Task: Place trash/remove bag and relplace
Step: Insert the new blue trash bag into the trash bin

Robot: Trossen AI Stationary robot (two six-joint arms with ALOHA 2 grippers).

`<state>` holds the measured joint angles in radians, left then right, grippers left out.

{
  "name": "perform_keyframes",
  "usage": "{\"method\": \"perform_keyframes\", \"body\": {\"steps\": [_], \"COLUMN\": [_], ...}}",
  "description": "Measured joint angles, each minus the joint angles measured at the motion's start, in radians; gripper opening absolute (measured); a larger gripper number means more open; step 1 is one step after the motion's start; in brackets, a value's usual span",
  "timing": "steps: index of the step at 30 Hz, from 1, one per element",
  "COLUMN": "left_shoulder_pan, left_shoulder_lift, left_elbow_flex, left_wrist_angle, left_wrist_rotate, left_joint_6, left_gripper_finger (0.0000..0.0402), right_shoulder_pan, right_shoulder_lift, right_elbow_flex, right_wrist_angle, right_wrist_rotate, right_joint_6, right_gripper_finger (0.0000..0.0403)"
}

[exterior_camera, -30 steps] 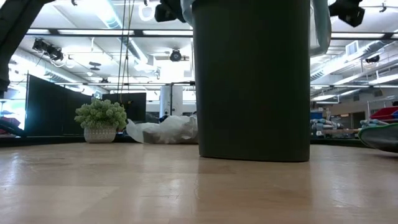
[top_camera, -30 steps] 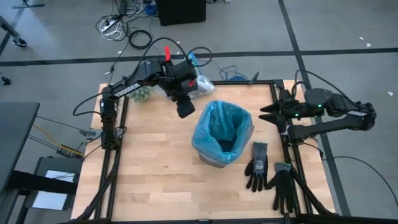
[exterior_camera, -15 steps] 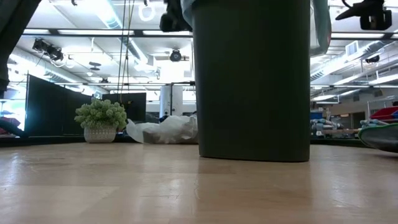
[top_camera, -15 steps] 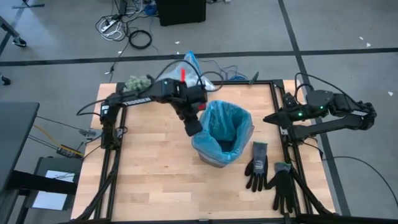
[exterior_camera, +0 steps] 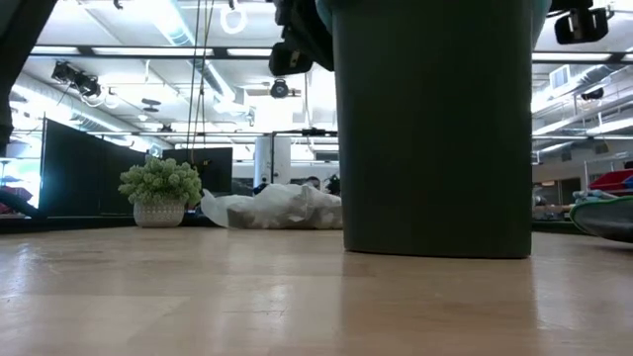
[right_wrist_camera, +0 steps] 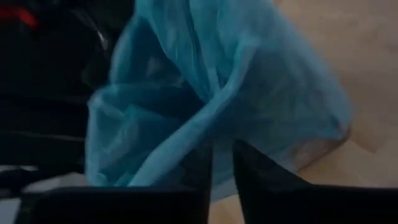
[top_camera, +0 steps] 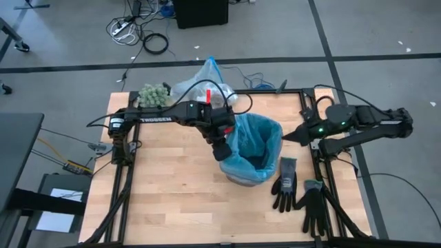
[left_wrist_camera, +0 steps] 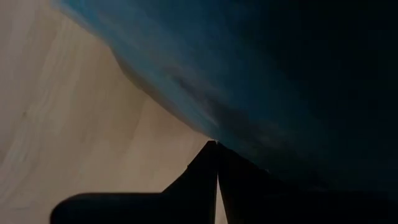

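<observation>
A crinkly grey-white bag (top_camera: 195,85) (thin, translucent plastic) lay slumped in a loose heap at the far edge of the wooden surface (top_camera: 165,200), just beside a green fuzzy clump (top_camera: 153,95) and behind the black bin (exterior_camera: 435,129).

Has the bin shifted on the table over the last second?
Yes. In the low view the bin now stands farther right, farther from the potted plant. Overhead, the left gripper is at its blue-lined rim.
</observation>
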<state>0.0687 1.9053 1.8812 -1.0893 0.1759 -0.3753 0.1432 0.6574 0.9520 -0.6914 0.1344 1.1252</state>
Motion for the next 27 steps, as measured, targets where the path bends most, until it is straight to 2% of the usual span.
{"method": "perform_keyframes", "body": {"steps": [4,12,17,22,27], "left_shoulder_pan": [0.002,0.003,0.003,0.004,0.002], "left_shoulder_lift": [0.001,0.005,0.008,0.003,0.002], "left_elbow_flex": [-0.001,0.029,0.059,0.064,0.059], "left_wrist_angle": [-0.002,-0.031,-0.076,-0.188,-0.220], "left_wrist_rotate": [-0.004,-0.026,-0.056,-0.091,-0.135], "left_joint_6": [-0.004,-0.002,0.004,0.007,0.006], "left_gripper_finger": [0.0019,0.0019,0.0019,0.0019,0.0019], "right_shoulder_pan": [0.049,0.078,0.056,0.015,-0.030], "right_shoulder_lift": [0.073,0.190,0.242,0.270,0.289], "right_elbow_flex": [0.000,-0.025,-0.105,-0.171,-0.206], "right_wrist_angle": [-0.001,-0.009,0.107,0.245,0.304], "right_wrist_rotate": [-0.021,-0.016,-0.023,-0.045,-0.059], "right_joint_6": [-0.001,-0.100,-0.182,-0.253,-0.308], "right_gripper_finger": [0.0006,0.0001,0.0001,0.0001,0.0000]}}
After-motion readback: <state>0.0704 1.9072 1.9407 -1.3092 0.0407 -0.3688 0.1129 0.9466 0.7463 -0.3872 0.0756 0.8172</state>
